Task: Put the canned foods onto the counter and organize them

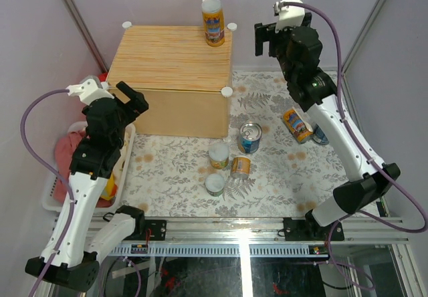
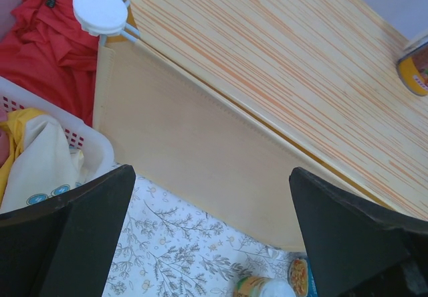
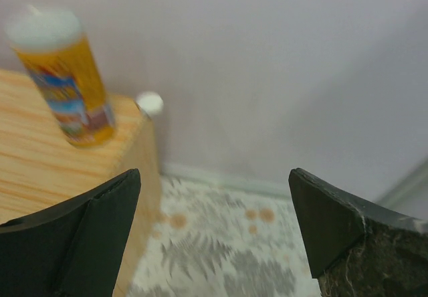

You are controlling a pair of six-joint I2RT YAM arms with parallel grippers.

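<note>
The counter (image 1: 172, 59) is a light-wood box with a striped top. One tall orange-and-blue can (image 1: 213, 21) stands at its back right corner, and also shows in the right wrist view (image 3: 63, 76). On the floral mat lie or stand a blue can (image 1: 249, 137), two short cans (image 1: 219, 155) (image 1: 215, 184), an orange can on its side (image 1: 241, 167) and an orange-and-blue can on its side (image 1: 297, 124). My left gripper (image 1: 132, 100) (image 2: 210, 176) is open and empty, above the counter's front left. My right gripper (image 1: 265, 37) (image 3: 214, 173) is open and empty, right of the counter's back corner.
A white basket (image 1: 53, 196) of clothes, with red cloth (image 2: 47, 43), sits left of the counter. White knobs (image 1: 227, 91) (image 2: 100, 11) mark the counter's corners. Another blue can (image 1: 319, 135) is partly hidden behind the right arm. Purple walls close the back and sides.
</note>
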